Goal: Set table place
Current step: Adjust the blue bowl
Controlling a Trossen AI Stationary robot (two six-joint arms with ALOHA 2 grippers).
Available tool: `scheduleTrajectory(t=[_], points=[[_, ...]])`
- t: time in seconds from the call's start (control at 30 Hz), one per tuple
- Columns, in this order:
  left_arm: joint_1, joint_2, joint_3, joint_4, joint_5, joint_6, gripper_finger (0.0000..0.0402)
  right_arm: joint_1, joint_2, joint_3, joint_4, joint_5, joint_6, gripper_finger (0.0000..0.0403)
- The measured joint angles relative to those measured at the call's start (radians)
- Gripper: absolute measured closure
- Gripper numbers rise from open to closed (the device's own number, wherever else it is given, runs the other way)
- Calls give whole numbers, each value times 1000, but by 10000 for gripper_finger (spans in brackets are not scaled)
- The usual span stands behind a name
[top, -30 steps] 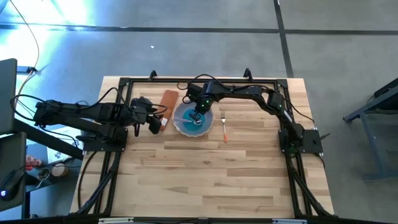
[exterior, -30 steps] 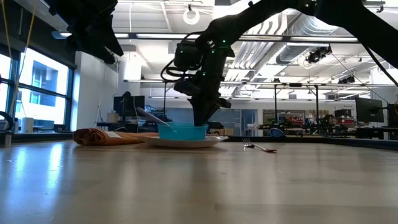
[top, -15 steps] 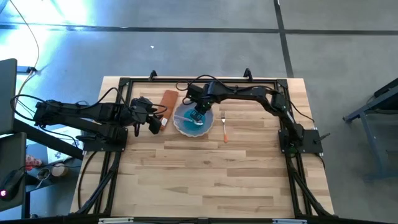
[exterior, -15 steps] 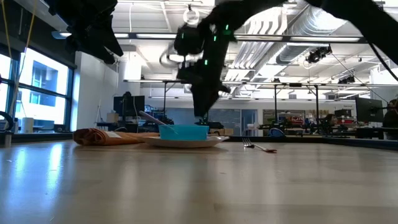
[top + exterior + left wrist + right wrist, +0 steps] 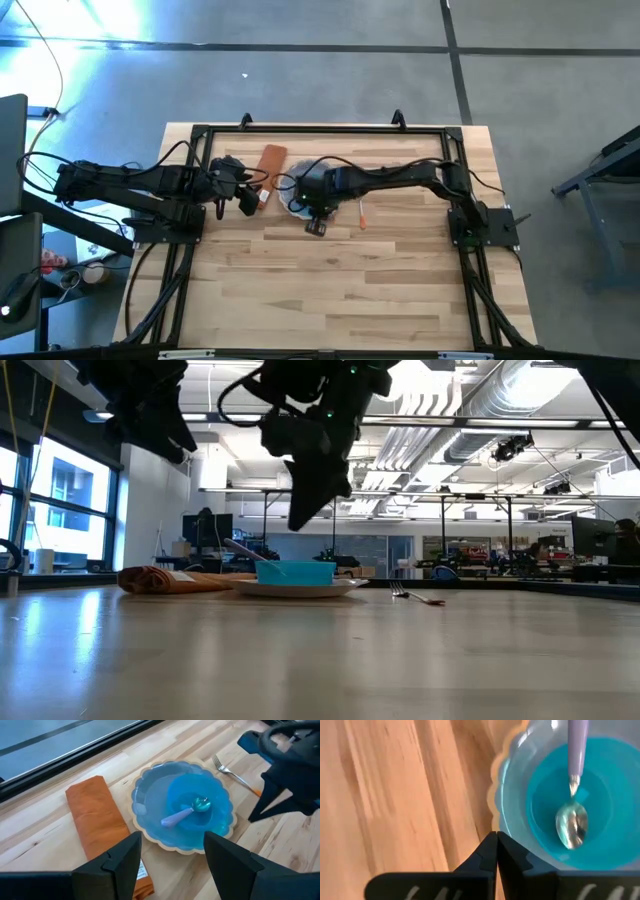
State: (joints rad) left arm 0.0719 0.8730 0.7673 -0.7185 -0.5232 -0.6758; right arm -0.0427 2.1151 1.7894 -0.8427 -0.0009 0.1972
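Note:
A blue bowl stands on a scalloped light-blue plate on the light-wood table. A spoon with a purple handle lies in the bowl, bowl end down. My right gripper is shut and empty. It hangs above the table just on the near side of the plate, well above it in the low view. My left gripper is open and empty, left of the plate, above the near end of an orange napkin.
A fork with an orange handle lies on the table right of the plate. The folded napkin lies left of the plate. The black rail frame edges the table. The near half of the table shows bare wood.
My right gripper has risen out of the bowl and gone toward the table's near edge, ending above the table beside the plate. The spoon stays in the bowl, and the bowl and plate have not moved.

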Motion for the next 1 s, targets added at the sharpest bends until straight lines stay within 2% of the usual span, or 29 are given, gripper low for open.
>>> scheduleTrajectory(t=[0.4,0.73,1.0], points=[[0,0,0,-45,0,2,197,12,0,-119,87,-29,75,403],[0,0,0,-49,0,2,197,-22,0,-139,113,53,64,403],[0,0,0,-65,0,1,197,-45,0,-139,127,66,60,403]])
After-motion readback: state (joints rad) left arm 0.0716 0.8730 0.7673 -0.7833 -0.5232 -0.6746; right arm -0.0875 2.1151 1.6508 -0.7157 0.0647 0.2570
